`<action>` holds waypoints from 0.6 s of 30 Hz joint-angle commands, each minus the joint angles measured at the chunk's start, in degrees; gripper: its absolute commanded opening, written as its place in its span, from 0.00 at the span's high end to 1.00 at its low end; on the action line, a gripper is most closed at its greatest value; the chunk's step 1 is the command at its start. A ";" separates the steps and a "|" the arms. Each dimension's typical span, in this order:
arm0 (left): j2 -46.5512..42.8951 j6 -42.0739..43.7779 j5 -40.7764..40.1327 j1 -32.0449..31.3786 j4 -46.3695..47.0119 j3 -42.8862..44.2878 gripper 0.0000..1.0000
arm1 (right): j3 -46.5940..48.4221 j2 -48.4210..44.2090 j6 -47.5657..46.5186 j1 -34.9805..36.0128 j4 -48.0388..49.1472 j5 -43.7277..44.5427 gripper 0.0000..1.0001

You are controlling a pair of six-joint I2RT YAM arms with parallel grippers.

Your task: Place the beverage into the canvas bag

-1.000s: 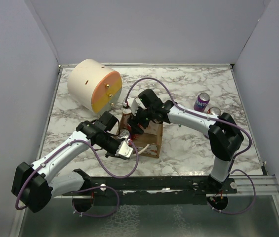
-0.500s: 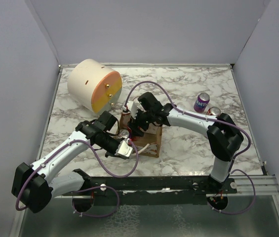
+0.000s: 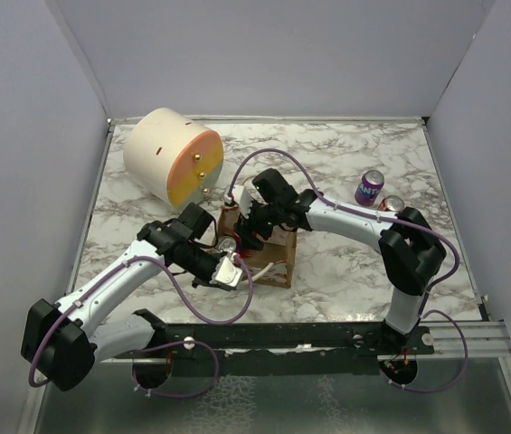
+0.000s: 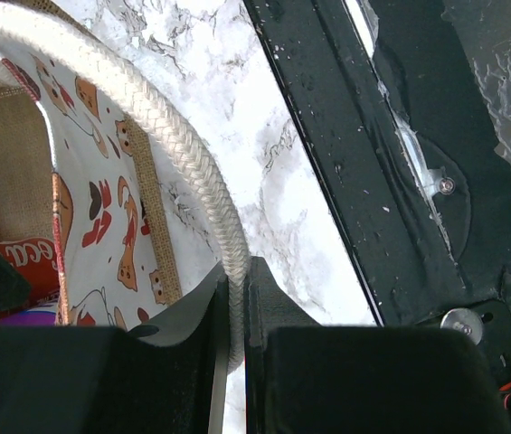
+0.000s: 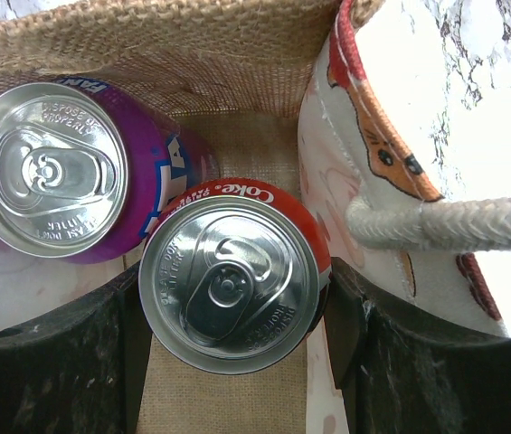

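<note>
The tan canvas bag (image 3: 278, 256) stands upright at mid-table. My left gripper (image 3: 229, 272) is shut on one cream rope handle (image 4: 185, 155), pinched between the jaws (image 4: 234, 303) beside the bag's white printed band (image 4: 101, 203). My right gripper (image 3: 253, 226) reaches down into the bag's mouth. In the right wrist view its fingers (image 5: 237, 316) sit against both sides of a red Coke can (image 5: 228, 285), upright inside the bag. A purple can (image 5: 52, 176) stands next to it in the bag, against the burlap wall (image 5: 192, 45).
A large cream-and-orange cylinder (image 3: 174, 155) lies at the back left. A purple can (image 3: 369, 187) and a second can (image 3: 392, 204) stand on the marble at the right. The black rail (image 3: 327, 336) runs along the near edge.
My right gripper has stayed nearly still in the bag with the Coke can. The left gripper has kept its hold on the handle.
</note>
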 commanded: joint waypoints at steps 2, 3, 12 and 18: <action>-0.94 0.76 1.96 0.36 0.12 -0.20 0.91 | 2.46 -1.92 -1.50 0.79 0.84 -3.23 0.30; -0.97 0.74 1.98 0.36 0.13 -0.20 0.91 | 2.65 -1.92 -1.50 0.81 0.70 -3.50 0.28; -1.06 0.75 1.91 0.36 0.15 -0.26 0.91 | 3.77 -2.68 -1.70 0.81 -0.34 -4.10 0.16; -1.37 0.72 1.87 0.40 0.15 -0.51 0.91 | 4.30 -5.12 -1.92 0.81 -1.11 -3.07 0.16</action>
